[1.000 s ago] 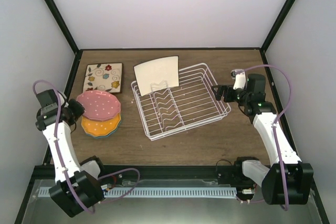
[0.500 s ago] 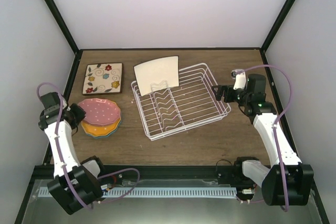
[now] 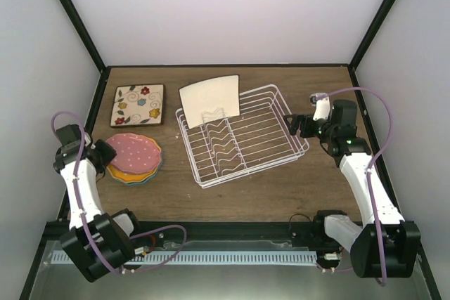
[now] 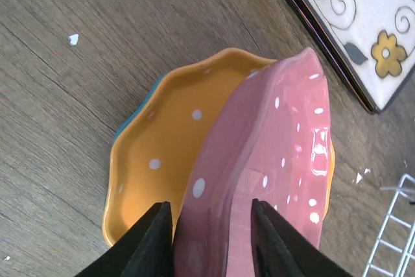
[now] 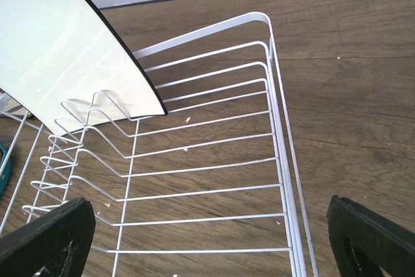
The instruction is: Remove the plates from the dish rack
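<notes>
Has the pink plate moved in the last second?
Yes. The pink plate has shifted toward the near edge, away from the floral square plate, and now sits over the orange plate. The left claw has let go of it.

Our left arm [image 3: 83,187] rises from its base at the near left corner and bends at the wrist toward the middle. Its left end effector [image 4: 211,215] is opening, one finger on each face of the pink plate [image 4: 272,154] at its rim. Our right arm [image 3: 365,180] stretches away from its base with the wrist turned inward, and the right end effector [image 5: 207,235] has its fingers spread wide apart.
</notes>
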Robot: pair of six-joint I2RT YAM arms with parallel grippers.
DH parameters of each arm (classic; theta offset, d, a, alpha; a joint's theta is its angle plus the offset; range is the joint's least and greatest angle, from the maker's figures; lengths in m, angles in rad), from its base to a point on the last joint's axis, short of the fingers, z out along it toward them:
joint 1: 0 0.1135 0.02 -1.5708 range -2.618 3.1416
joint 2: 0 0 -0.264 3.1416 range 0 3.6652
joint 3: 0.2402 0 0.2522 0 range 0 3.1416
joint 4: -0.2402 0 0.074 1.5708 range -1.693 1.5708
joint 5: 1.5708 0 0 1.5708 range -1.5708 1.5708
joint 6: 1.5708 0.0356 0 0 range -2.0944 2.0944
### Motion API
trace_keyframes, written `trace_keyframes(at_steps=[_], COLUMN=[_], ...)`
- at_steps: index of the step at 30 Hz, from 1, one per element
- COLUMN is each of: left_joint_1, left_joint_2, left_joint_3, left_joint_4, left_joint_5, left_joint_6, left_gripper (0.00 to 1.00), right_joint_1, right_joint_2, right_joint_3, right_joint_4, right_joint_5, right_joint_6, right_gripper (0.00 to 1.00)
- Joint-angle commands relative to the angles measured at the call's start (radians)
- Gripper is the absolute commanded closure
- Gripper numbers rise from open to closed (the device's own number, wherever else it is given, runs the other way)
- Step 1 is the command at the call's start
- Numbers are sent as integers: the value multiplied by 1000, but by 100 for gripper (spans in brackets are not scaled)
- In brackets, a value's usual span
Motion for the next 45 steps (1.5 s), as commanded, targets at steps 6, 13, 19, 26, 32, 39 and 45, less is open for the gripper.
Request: trace_keyframes(at_steps=[6,13,19,26,32,39,45], left_joint_1=[7,6,6,6,-38,-377,-514], left_joint_2=[43,67,89,125,160,387,583], left_joint_3=[-13,-20,-14,135,303,460,605], left_joint_4=[50,51,53,47,282,700,517], left_joint_5=[37,40,46,-10,-3,438,677], left_joint_6=[-6,-8,-16,-32,-72,233,685], left_gripper=[43,16,4,0,0,6,11], right_joint_1=[-11,-11,-11,-11,-11,-11,-11], right_joint_2=[-30,-41,-47,-64,-81,-73,-87], right_joint_3=[21,15,14,14,10,11,22], right_joint_4=[-10,-12,-14,-24,-24,-2,-22], right_joint_5=[16,19,17,27,45,33,47], right_joint_6=[7,12,17,17,17,28,28], right_gripper=[0,0,0,0,0,0,0])
